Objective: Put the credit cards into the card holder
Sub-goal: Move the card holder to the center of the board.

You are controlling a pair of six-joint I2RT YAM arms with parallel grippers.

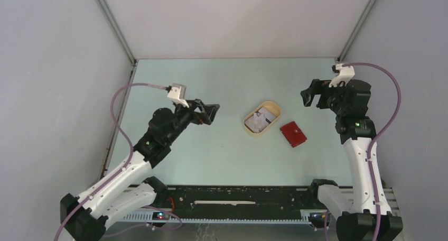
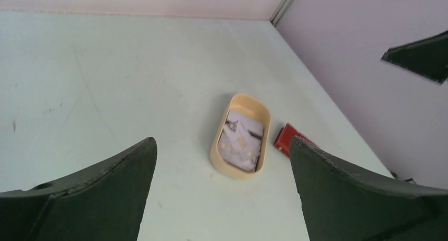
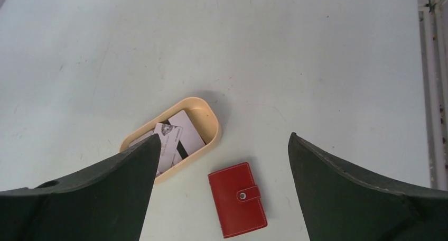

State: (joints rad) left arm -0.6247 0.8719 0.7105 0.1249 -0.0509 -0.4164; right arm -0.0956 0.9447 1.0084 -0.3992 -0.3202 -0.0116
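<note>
The red card holder (image 1: 292, 133) lies shut and snapped on the table, right of the beige oval tray (image 1: 249, 127). It also shows in the right wrist view (image 3: 237, 200) and partly in the left wrist view (image 2: 286, 138). Several whitish-grey credit cards (image 1: 260, 119) lie in the tray, seen too in the left wrist view (image 2: 242, 139) and the right wrist view (image 3: 177, 138). My left gripper (image 1: 209, 113) is open and empty, left of the tray. My right gripper (image 1: 311, 97) is open and empty, above and right of the holder.
The tray's rim shows in the left wrist view (image 2: 223, 165) and the right wrist view (image 3: 214, 126). A black rail (image 1: 238, 201) runs along the near table edge between the arm bases. Grey walls enclose the table on three sides.
</note>
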